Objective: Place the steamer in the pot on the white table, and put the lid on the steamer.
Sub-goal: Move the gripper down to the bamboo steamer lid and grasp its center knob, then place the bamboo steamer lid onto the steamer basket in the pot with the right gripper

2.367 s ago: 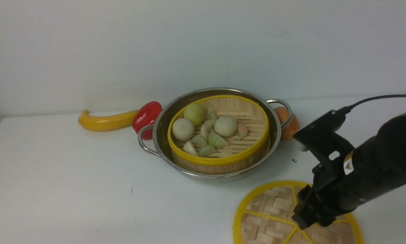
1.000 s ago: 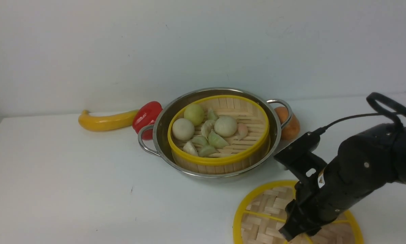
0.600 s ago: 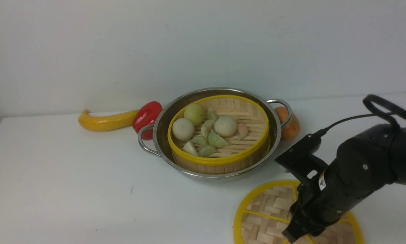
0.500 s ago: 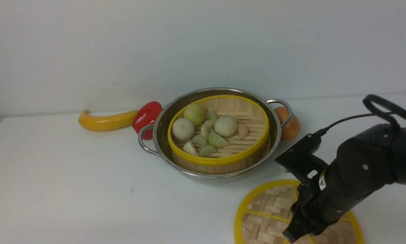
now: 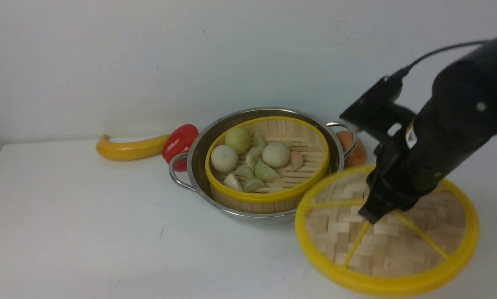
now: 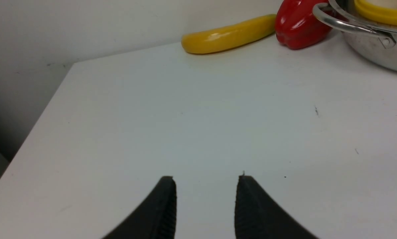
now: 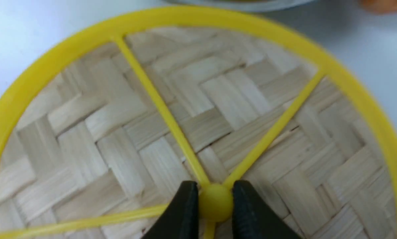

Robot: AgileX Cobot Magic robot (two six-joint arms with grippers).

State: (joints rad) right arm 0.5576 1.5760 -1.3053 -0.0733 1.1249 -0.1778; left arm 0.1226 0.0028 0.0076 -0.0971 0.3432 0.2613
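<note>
Left gripper (image 6: 206, 181) hung over the white table (image 6: 185, 116), jaws apart, empty. Steamer (image 5: 269, 196) sat inside the pot (image 5: 197, 158) at mid-table. Right gripper (image 7: 214, 191) had its jaws clamped on the centre knob (image 7: 215, 203) of the lid (image 5: 393, 249), which hung tilted just right of the pot.
</note>
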